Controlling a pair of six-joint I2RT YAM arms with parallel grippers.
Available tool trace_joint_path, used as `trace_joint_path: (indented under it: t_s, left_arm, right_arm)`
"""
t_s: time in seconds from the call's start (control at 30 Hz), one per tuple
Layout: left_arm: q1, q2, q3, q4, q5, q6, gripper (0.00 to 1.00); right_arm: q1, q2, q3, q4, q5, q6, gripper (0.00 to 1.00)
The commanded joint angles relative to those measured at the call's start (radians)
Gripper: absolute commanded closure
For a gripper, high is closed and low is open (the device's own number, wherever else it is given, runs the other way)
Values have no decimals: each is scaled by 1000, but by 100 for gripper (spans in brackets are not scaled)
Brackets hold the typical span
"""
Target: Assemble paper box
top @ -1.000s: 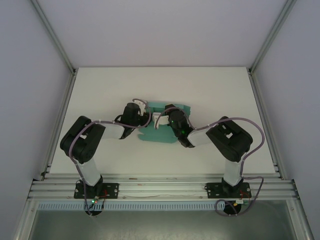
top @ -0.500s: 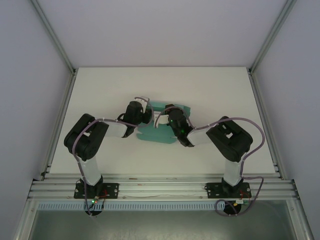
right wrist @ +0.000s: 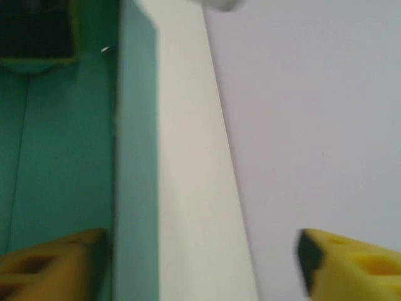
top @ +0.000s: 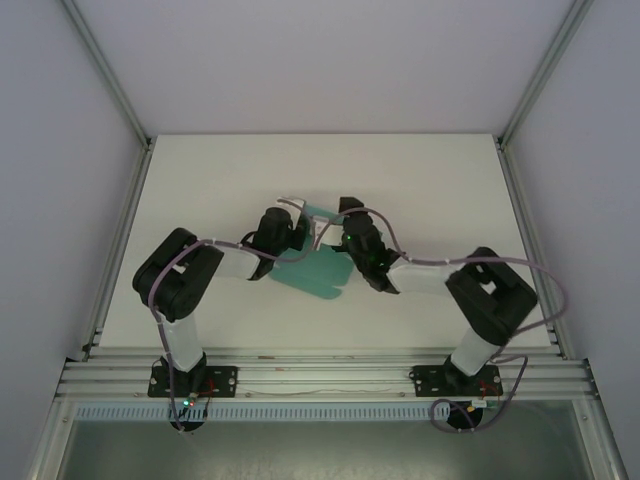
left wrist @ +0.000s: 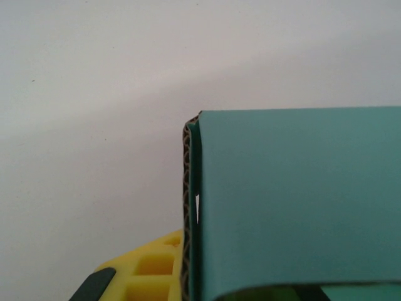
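Left gripper (top: 303, 214) is clamped shut on a folded wall of the paper box (top: 315, 272), with the card pinched at its tips. Right gripper (right wrist: 200, 269) is spread wide and nothing is held; an upright teal wall stands just inside one finger (right wrist: 50, 263). The sheet is carried by a single narrow pinch, so it can be swung or slipped out. With no second grip, the fold can spring open. The wall can be creased if the right jaws are closed off-centre.

Paper box (top: 312, 272) mid-worktop (top: 200, 180), between both grippers: left gripper (top: 296, 212) at its far-left edge, right gripper (top: 346, 212) at its far-right edge.
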Motion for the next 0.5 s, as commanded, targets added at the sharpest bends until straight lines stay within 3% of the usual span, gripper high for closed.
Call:
trace_joint_path:
  t_s: [0.0,0.13,0.23,0.33,0.47]
  left_arm:
    - [-8,-39,-39,40,5,22,100]
    - [-9,-75,-99,72,43,27,100]
    - [-13,-99,-140,106,95,16,100]
    - [-26,-109,-169,129,118,5,100]
    - [-45,-102,-200,177,144,-16,100]
  right_arm:
    - [6,-156,-1,-239,-85,268,0]
    - [-4,-310,-3,-490,-278,439,0]
    - [-35,-374,-17,-479,-335,632,0]
    - [-117,-377,14,-439,-409,937,0]
    - [-208,-289,132,-519,-518,1263,0]
